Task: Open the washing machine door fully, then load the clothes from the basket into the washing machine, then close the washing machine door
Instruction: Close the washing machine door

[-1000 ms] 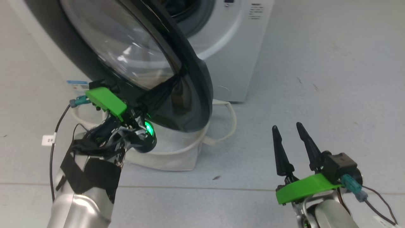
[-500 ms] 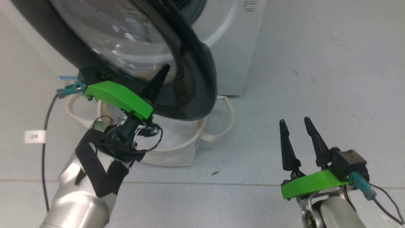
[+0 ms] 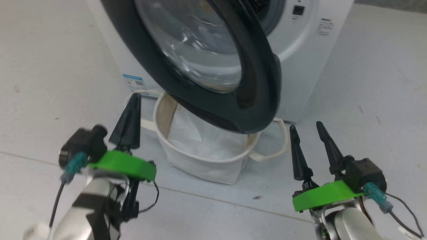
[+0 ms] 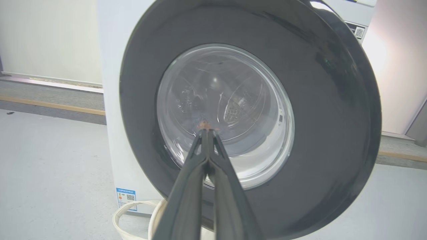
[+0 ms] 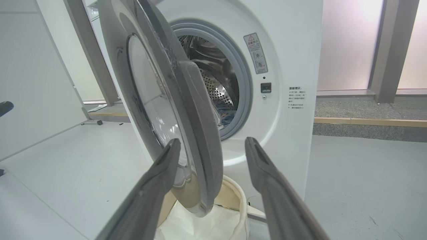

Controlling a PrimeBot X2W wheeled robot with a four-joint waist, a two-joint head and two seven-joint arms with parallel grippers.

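Note:
The washing machine (image 3: 300, 50) stands with its door (image 3: 213, 110) swung partly open, black rim and glass bowl hanging over the basket (image 3: 200, 166). A flat white sheet (image 3: 203, 136) lies in the basket. My left gripper (image 3: 134, 98) is shut and empty, left of the basket and clear of the door. In the left wrist view it (image 4: 205, 128) points at the door's glass (image 4: 233, 83). My right gripper (image 3: 306, 126) is open and empty, right of the basket. In the right wrist view it (image 5: 213, 140) faces the door's edge (image 5: 200, 133). A bit of blue fabric (image 5: 228, 116) lies low in the drum (image 5: 217, 86).
Pale grey floor surrounds the machine. A blue sticker (image 3: 133, 81) sits low on the machine's front. The basket's looped handles (image 3: 280, 146) stick out on both sides. A raised kerb (image 5: 367, 121) and wall panels run behind the machine.
My left gripper has drawn back from the door's lower rim to the left of the basket. The head camera has shifted. The right gripper has moved a little, still open.

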